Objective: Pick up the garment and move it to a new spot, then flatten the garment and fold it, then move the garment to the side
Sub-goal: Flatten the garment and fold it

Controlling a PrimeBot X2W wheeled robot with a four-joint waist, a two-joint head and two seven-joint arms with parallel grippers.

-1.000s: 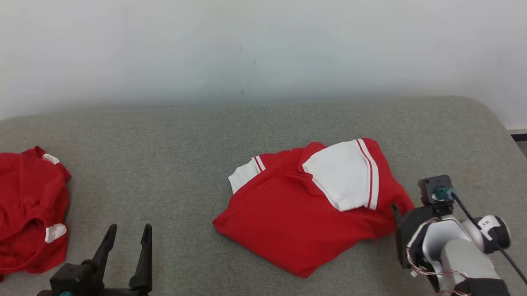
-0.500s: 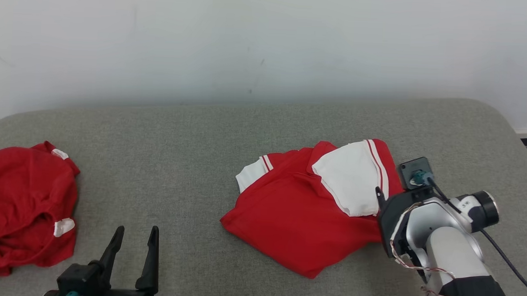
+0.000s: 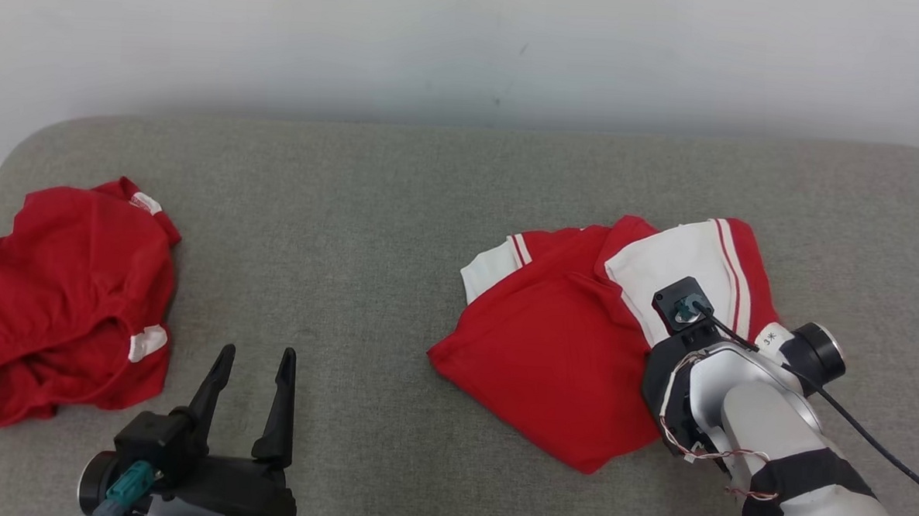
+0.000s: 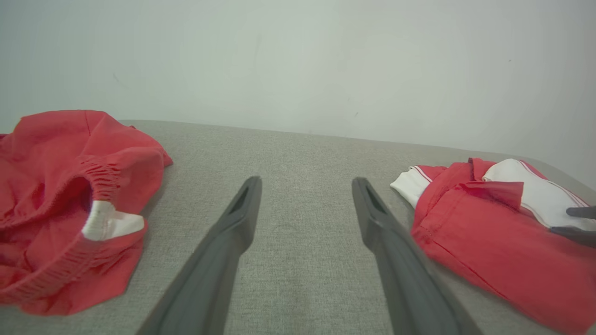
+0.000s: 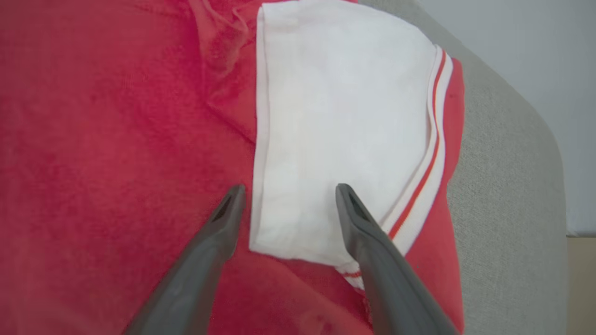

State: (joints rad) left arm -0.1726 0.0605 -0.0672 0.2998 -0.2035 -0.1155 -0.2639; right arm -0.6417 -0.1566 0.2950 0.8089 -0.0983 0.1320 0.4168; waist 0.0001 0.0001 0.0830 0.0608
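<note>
A folded red garment [image 3: 556, 347] with a white, red-striped sleeve [image 3: 676, 260] lies right of centre on the grey padded surface [image 3: 368, 223]. My right gripper [image 5: 288, 193] hovers open just over it, its fingertips straddling the sleeve's [image 5: 344, 125] lower edge with nothing between them. In the head view the right wrist covers the garment's right part and hides the fingers. My left gripper [image 3: 257, 354] stands open over bare surface at the lower left, apart from the garment [image 4: 479, 232]. In the left wrist view it [image 4: 306, 181] points between the two red heaps.
A second red garment [image 3: 63, 287], crumpled with white trim, lies at the far left [image 4: 56, 186]. A pale wall runs behind the surface. The surface's rounded right edge [image 5: 526, 139] is close beyond the sleeve.
The head camera has shifted, so the whole picture moved. My right arm has come from beside the garment's right edge to over its sleeve. The left gripper holds its place.
</note>
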